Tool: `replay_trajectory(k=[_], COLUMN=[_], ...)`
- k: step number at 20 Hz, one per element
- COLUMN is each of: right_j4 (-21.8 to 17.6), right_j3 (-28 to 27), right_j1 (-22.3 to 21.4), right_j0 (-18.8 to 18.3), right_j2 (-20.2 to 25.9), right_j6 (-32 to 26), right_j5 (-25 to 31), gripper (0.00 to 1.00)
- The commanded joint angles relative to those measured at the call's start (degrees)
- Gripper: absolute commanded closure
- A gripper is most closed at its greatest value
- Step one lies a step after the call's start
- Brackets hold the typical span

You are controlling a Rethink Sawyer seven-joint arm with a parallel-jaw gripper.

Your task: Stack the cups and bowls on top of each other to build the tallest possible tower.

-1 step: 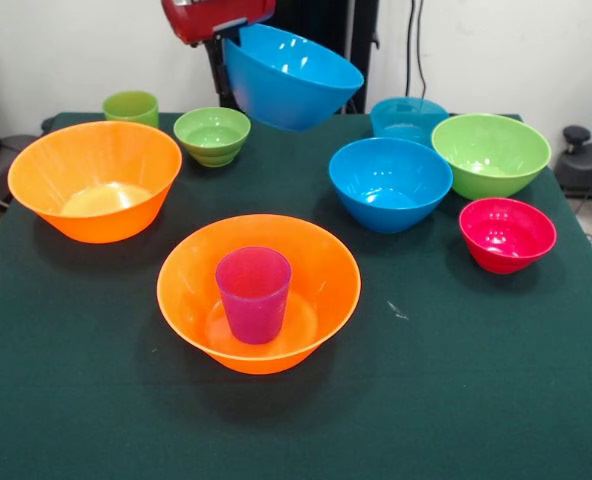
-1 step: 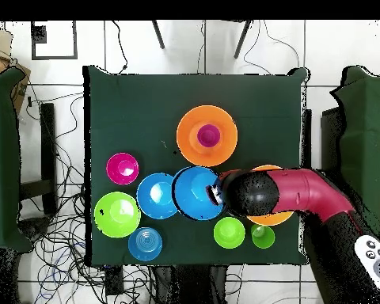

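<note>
at the top centre of the front view the end effector [image 1: 234, 38] holds a tilted blue bowl [image 1: 294, 80] by its rim, clear above the green surface [image 1: 456, 380].

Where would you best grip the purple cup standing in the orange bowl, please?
Probably by its rim, from straight above: the purple cup stands upright, mouth open, in the middle of the orange bowl, whose flared wall blocks a sideways approach.
</note>
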Motion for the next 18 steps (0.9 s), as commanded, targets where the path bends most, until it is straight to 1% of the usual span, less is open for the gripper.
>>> replay_trajectory(k=[1,5,8,12,18], right_j4=[2.5,3.5,4.0,4.9,6.2], right_j3=[-4.9,-7.4,-9.5,-11.8,-14.3], right_j1=[6.7,11.5,13.9,16.1,17.7], right_j0=[0.7,-0.4,-0.7,-1.8,-2.2], right_j2=[4.1,4.9,5.5,6.6,8.0], right_j6=[-8.4,-9.5,-9.5,-10.9,-10.1], right_j5=[5.4,5.2,5.3,6.7,8.8], gripper=[1.0,1.0,1.0,1.0,1.0])
